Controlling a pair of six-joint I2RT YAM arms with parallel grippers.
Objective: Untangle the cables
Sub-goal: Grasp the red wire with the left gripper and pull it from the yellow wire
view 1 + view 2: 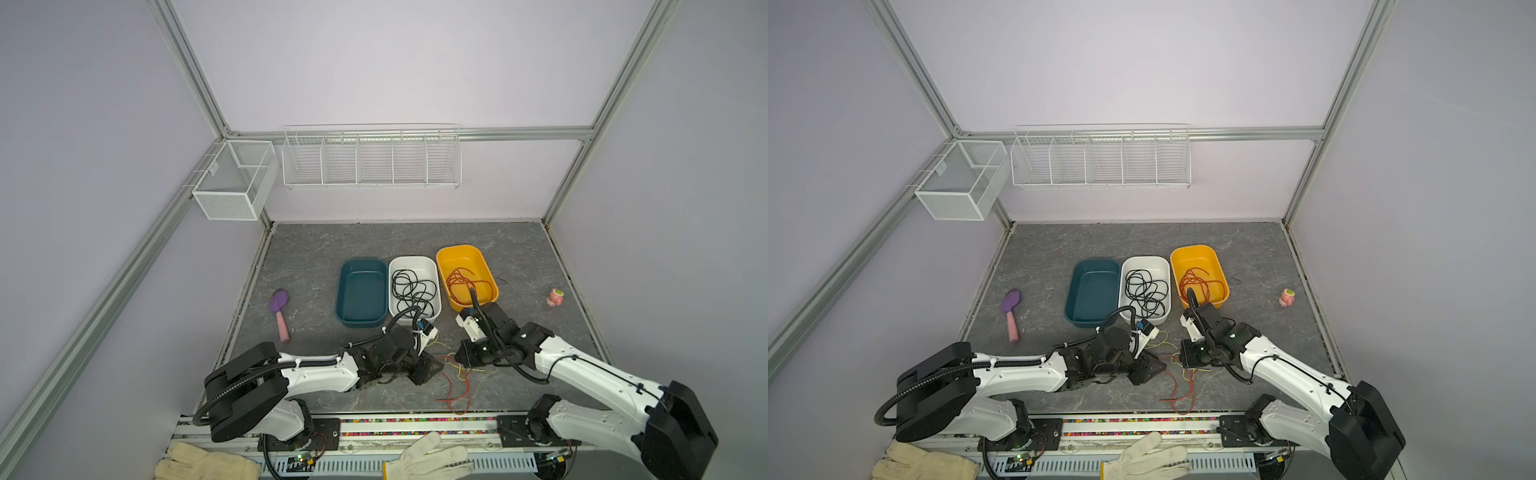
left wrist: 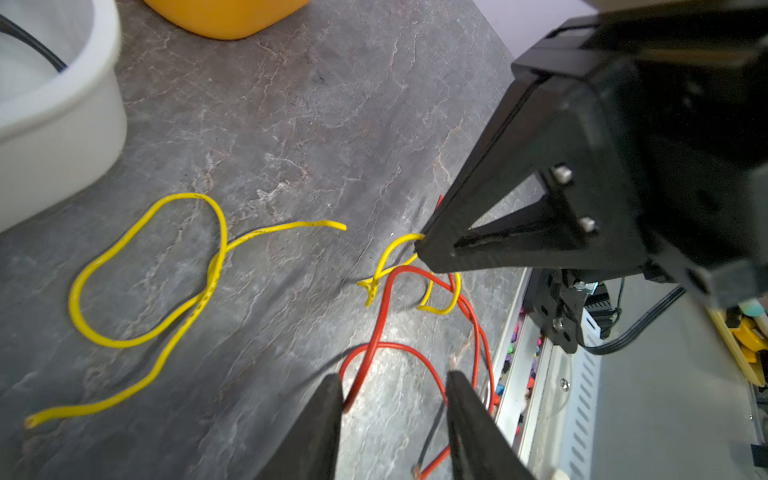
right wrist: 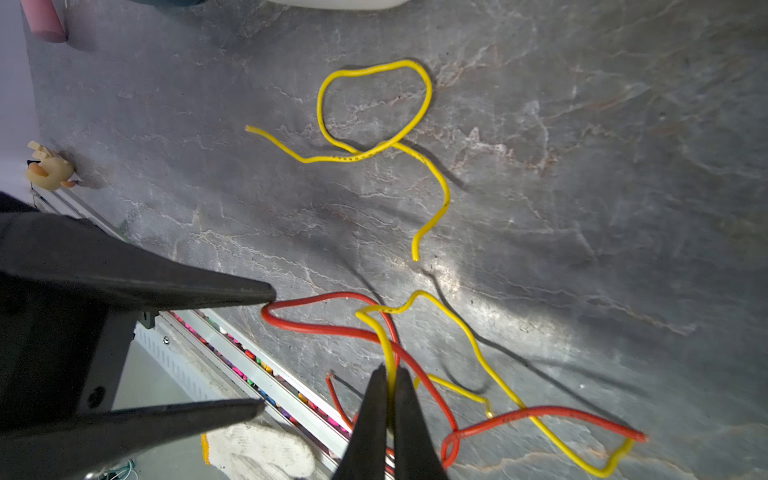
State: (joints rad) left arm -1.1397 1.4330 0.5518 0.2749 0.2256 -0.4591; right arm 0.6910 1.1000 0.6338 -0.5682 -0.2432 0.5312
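Top views: the tabletop tangle is tiny, and the left gripper (image 2: pixel 392 376) merges with the arm's black body, so its gap is unreadable there. Wrist views cut the wires off at the frame edge behind both sets of fingertips. There's a thin dark strand between the left fingers; wire or shadow, can't tell.

All wires are thin, glossy and kinked. The red cable (image 3: pixel 332 294) lies in open bends, and the yellow cable (image 3: pixel 417 293) crosses it at several spots. The loose yellow cable (image 3: pixel 448 198) has one self-crossing loop and lies apart, beyond both sets of tips.

The right gripper (image 3: pixel 390 370) has its jaws clenched on the yellow cable, pinched right at the tips, with the red cable just beside them. The left gripper's jaws are apart with nothing clamped; a red cable bend sits between them, close against one finger.

The black cables (image 1: pixel 413 291) in the white bin (image 1: pixel 413 258) and a red coil (image 1: pixel 469 286) in the orange bin (image 1: pixel 459 248) are well beyond both jaws.
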